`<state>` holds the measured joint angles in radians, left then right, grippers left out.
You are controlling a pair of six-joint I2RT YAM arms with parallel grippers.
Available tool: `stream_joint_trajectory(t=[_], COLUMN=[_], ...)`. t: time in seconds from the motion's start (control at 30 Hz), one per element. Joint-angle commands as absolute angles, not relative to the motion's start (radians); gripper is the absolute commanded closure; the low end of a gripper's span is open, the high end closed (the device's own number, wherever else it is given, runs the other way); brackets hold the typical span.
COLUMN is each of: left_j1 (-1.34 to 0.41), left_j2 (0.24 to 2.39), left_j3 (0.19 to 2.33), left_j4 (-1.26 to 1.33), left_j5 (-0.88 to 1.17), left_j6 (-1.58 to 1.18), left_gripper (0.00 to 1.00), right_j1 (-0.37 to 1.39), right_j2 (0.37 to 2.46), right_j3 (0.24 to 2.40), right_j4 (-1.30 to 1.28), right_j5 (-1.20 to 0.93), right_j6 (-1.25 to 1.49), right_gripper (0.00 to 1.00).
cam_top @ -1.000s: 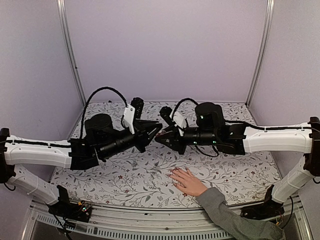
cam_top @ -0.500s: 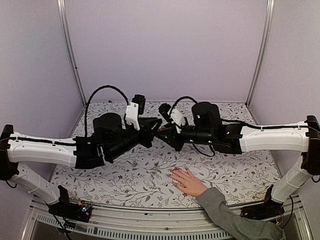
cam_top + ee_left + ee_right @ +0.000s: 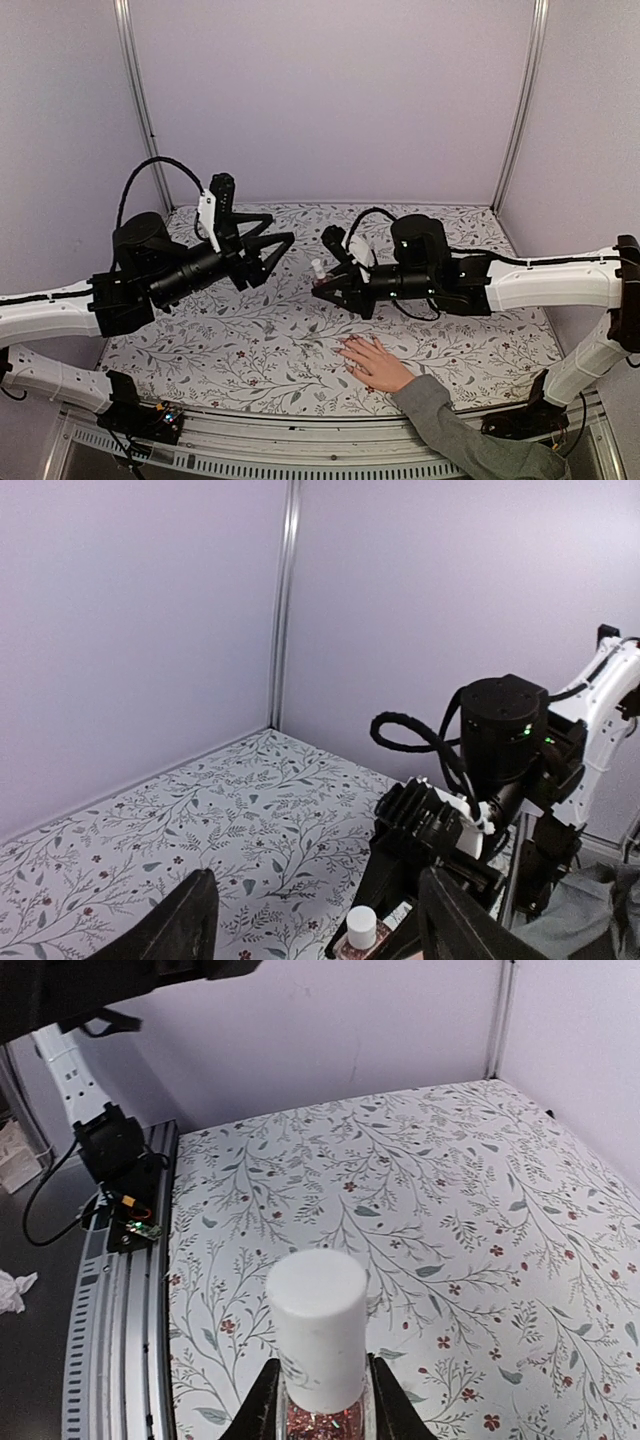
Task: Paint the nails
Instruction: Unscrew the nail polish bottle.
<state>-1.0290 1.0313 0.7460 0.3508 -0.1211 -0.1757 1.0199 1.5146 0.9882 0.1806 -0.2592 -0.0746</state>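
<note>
Nails (image 3: 343, 347) on the hand (image 3: 375, 365) lay flat just on the near side of the right pincer (image 3: 320, 287), which was clamped on a white-capped polish bottle (image 3: 318, 1328). Left pincer (image 3: 272, 258) stood apart, empty, well off. Uncapping likely next: grip the cap squarely and keep the bottle upright.

The top view looks down from high behind both arm bases, far enough to take in the whole floral surface (image 3: 270, 350). The left wrist view looks out past the left tool (image 3: 316, 875), low across the surface toward the right arm (image 3: 505, 740). The right wrist view sits close behind the right tool (image 3: 322, 1380), facing the robot's left. All three share the white-capped bottle (image 3: 318, 1310).
</note>
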Motion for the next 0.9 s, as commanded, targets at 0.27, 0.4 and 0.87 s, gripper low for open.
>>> stream_joint_trajectory(t=[0.27, 0.4, 0.87], left_j1=[-0.974, -0.991, -1.056], left_j2=[1.027, 1.065, 1.215], left_j3=[0.759, 0.764, 0.866], left_j4=[0.240, 0.268, 0.218], left_j5=[0.624, 0.689, 0.772], left_j6=[-0.004, 0.022, 0.124], left_gripper=[0.35, 0.37, 0.56], right_j1=[1.019, 1.020, 1.038], right_j2=[1.447, 1.459, 1.507], right_j3=[0.968, 0.992, 1.034], right_j4=[0.189, 0.149, 0.078], right_j5=[-0.905, -0.954, -1.014], right_j6=[-0.159, -0.161, -0.192], right_gripper=[1.00, 1.00, 1.00])
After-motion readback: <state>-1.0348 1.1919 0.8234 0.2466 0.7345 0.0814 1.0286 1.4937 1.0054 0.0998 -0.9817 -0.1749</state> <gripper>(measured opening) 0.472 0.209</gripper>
